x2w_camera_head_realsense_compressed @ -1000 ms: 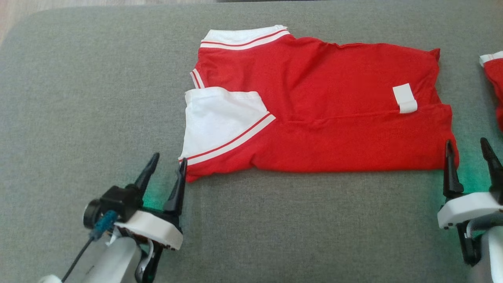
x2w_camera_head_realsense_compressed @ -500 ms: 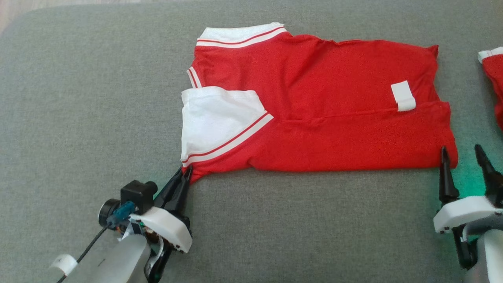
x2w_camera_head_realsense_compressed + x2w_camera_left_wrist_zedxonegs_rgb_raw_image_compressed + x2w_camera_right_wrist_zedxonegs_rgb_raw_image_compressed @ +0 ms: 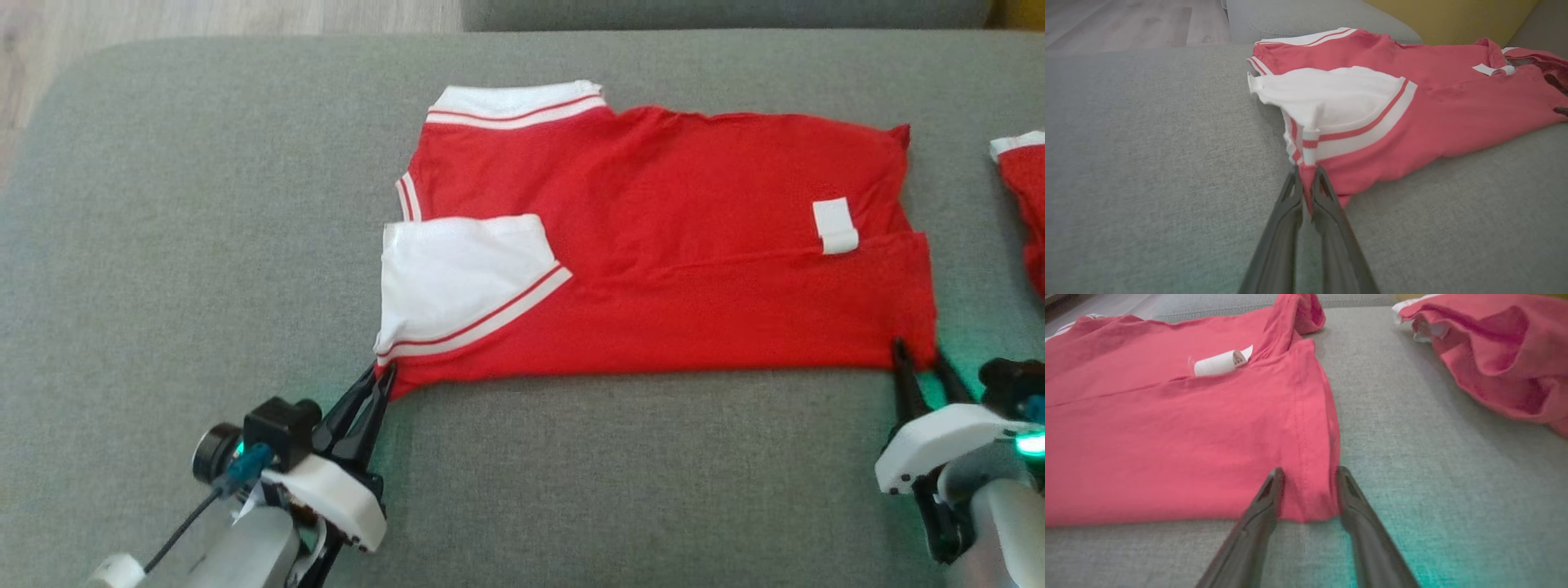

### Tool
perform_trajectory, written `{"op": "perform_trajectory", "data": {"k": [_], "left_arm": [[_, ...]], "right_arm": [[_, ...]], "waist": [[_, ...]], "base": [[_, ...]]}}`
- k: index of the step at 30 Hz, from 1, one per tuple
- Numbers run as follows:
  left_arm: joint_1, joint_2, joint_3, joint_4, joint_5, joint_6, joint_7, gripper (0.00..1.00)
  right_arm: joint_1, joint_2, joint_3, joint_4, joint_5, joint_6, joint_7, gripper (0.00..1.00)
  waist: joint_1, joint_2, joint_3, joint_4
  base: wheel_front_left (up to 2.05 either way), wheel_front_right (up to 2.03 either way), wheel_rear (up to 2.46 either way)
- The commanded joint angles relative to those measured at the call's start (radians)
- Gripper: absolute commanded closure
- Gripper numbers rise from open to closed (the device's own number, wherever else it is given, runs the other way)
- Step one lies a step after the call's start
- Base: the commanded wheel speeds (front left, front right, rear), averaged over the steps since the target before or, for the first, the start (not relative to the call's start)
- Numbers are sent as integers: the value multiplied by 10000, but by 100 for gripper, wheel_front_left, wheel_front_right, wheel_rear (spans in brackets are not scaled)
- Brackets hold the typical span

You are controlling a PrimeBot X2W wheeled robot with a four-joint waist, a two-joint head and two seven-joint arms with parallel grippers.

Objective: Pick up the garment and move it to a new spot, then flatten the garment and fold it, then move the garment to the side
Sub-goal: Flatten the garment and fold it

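The garment (image 3: 694, 245) is a red shirt with white striped trim, folded into a long band lying flat on the grey cushion (image 3: 204, 245). My left gripper (image 3: 382, 374) is shut on its near left corner, just below the white sleeve; the left wrist view shows the red cloth (image 3: 1412, 102) pinched between the tips of that gripper (image 3: 1306, 173). My right gripper (image 3: 918, 355) straddles the near right corner. In the right wrist view the red hem (image 3: 1167, 437) lies between the two fingers of this gripper (image 3: 1308, 473), which stand apart.
A second red garment (image 3: 1024, 196) lies crumpled at the right edge, close beside the right gripper (image 3: 1494, 355). A white label (image 3: 834, 226) sticks up from the shirt. Wooden floor (image 3: 204, 16) lies beyond the cushion's far left edge. A yellow cushion (image 3: 1453, 16) sits behind.
The left gripper closed on the near left corner and stays shut. The right gripper moved down and to the left onto the near right corner and its fingers have narrowed. The head camera shifted slightly.
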Motion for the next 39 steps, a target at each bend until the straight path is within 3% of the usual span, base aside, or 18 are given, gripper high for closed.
{"op": "perform_trajectory", "data": {"k": [1, 15, 22, 23, 24, 25, 26, 27, 33, 39], "left_arm": [[-58, 371, 285, -303, 34, 69, -142, 100], [1891, 1097, 36, -1839, -243, 586, 647, 100], [2886, 1336, -152, -2770, -439, 837, 1073, 100], [2937, 1337, -188, -2844, -453, 851, 1137, 100], [2962, 1333, -215, -2905, -455, 873, 1180, 100], [2971, 1319, -229, -2953, -467, 896, 1219, 100], [2963, 1311, -246, -2995, -477, 913, 1273, 57], [2919, 1317, -256, -3039, -448, 947, 1311, 0], [2327, 1516, -157, -3459, -267, 972, 1425, 0], [277, 2131, 362, -4112, -182, 552, 1969, 0]], "right_arm": [[-210, -299, 344, -178, 141, -9, 210, 100], [1809, -1589, 1165, -2012, 1217, -9, 1533, 100], [3147, -1718, 888, -3323, 1500, -9, 2090, 100], [3267, -1674, 834, -3491, 1487, -9, 2176, 77], [3355, -1627, 744, -3626, 1445, -9, 2248, 12], [3413, -1580, 668, -3753, 1380, -9, 2299, 0], [3443, -1530, 612, -3874, 1317, -9, 2347, 0], [3445, -1457, 542, -4000, 1270, -9, 2374, 0], [3352, -1234, 282, -4681, 999, -9, 2296, 0], [3023, -1107, 44, -5301, 621, -9, 2125, 0]], "waist": [[0, 0, -140, -7], [0, 0, -1362, -252], [0, 0, -1497, -293], [0, 0, -1481, -301], [0, 0, -1459, -311], [0, 0, -1432, -322], [0, 0, -1398, -335], [0, 0, -1356, -348], [0, 0, -1059, -395], [0, 0, -400, -487]], "base": [[0, 0, 0], [0, 0, 0], [0, 0, 0], [0, 0, 0], [0, 0, 0], [0, 0, 0], [0, 0, 0], [0, 0, 0], [0, 0, 0], [0, 0, 0]]}}
